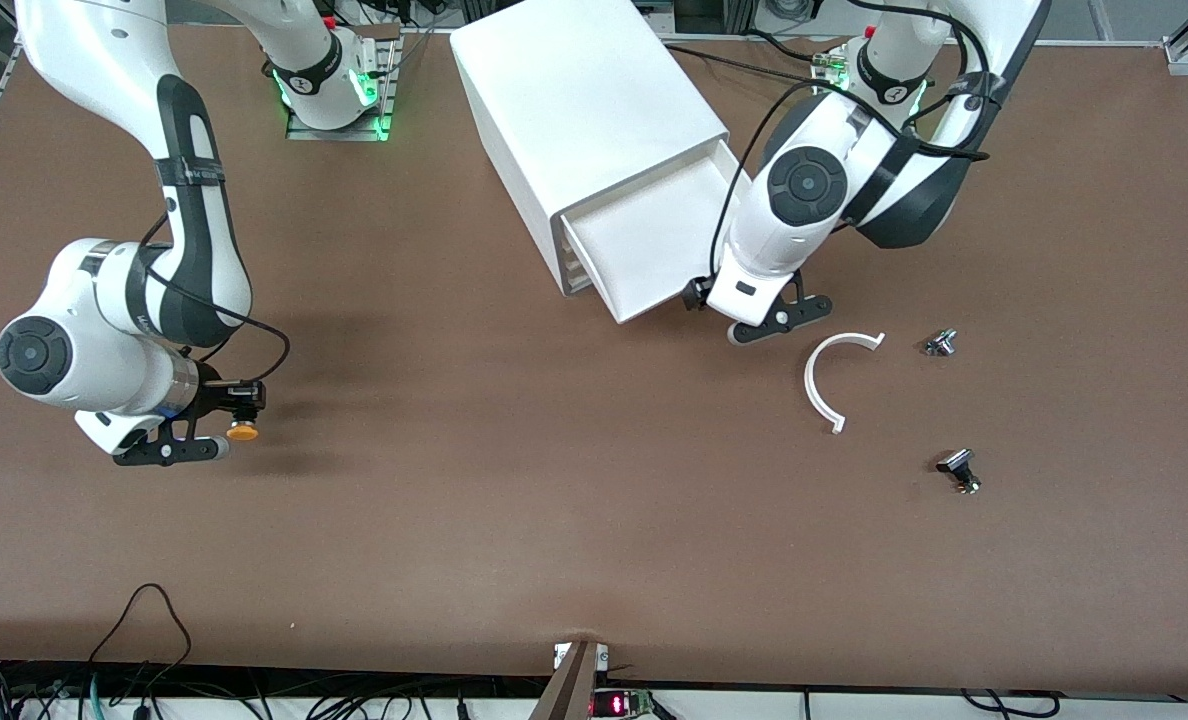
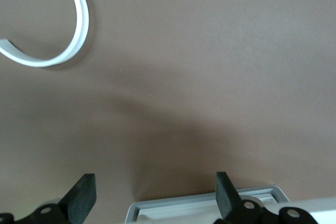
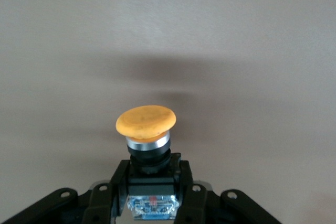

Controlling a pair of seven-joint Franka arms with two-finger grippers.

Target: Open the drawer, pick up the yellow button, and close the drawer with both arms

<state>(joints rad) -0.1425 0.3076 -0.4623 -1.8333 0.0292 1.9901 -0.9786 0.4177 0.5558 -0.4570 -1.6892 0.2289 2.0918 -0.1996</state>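
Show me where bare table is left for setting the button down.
Bare: the wide stretch between the right gripper, shut on the button, and the white arc. Crowded: around the open drawer, left gripper and two small metal parts.

The white cabinet point(image 1: 584, 120) and its pulled-out drawer point(image 1: 644, 245) block the table's middle near the bases. The left gripper point(image 1: 754, 325), fingers spread, crowds the drawer's front corner. A white curved strip point(image 1: 822, 385) and two small metal parts point(image 1: 942, 343) point(image 1: 960, 470) clutter the left arm's end. Bare brown table point(image 1: 514, 480) runs nearer the camera, toward the right gripper point(image 1: 216, 425) clamping the button point(image 1: 243, 431).
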